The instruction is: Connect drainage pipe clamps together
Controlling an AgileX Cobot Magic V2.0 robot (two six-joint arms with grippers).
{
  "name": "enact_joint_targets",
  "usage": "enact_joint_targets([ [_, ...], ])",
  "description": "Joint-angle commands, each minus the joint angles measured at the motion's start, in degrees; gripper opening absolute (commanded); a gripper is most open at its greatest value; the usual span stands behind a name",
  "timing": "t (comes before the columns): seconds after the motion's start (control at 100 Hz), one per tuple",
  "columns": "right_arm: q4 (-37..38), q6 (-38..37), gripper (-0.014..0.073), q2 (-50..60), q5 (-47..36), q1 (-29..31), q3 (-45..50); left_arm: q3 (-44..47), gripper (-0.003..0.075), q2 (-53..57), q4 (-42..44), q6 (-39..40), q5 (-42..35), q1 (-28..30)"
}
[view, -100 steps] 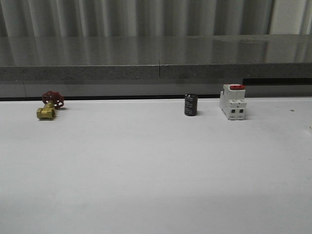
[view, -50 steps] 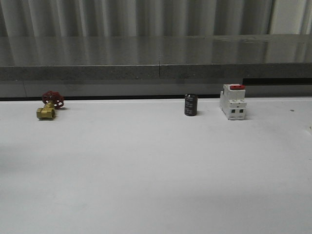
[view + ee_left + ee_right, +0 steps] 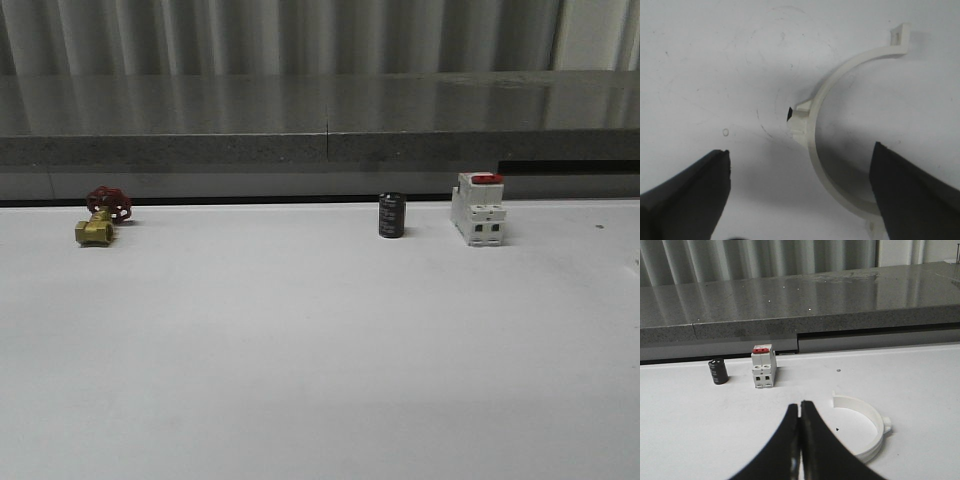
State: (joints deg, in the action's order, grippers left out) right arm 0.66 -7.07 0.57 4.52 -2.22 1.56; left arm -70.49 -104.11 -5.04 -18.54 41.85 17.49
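In the left wrist view a white half-ring drainage pipe clamp (image 3: pixel 816 131) lies flat on the white table, with an end tab and a side lug. My left gripper (image 3: pixel 801 162) hangs above it, open wide, the clamp's arc passing between the two dark fingers (image 3: pixel 687 187) and touching neither. In the right wrist view a second white half-ring clamp (image 3: pixel 871 426) lies on the table beside my right gripper (image 3: pixel 800 407), whose fingers are pressed together with nothing between them.
At the back of the table stand a brass valve with a red handwheel (image 3: pixel 100 218), a small black cylinder (image 3: pixel 391 215) and a white block with a red top (image 3: pixel 477 209). A grey stone ledge (image 3: pixel 320 120) runs behind them.
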Motion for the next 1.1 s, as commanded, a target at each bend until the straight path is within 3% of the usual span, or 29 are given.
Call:
enact_joint_targets([
  [0.0,0.4,0.0,-0.0067,1.1,-5.0,0.3,-0.9,-1.6,0.0546,1.5,-0.7,-0.4,-4.0,0.0],
  [1.09,0.4,0.0,-0.0067,1.1,-5.0,0.3,-0.9,-1.6,0.0546,-5.0,2.8,-1.0,-12.0,-0.2],
])
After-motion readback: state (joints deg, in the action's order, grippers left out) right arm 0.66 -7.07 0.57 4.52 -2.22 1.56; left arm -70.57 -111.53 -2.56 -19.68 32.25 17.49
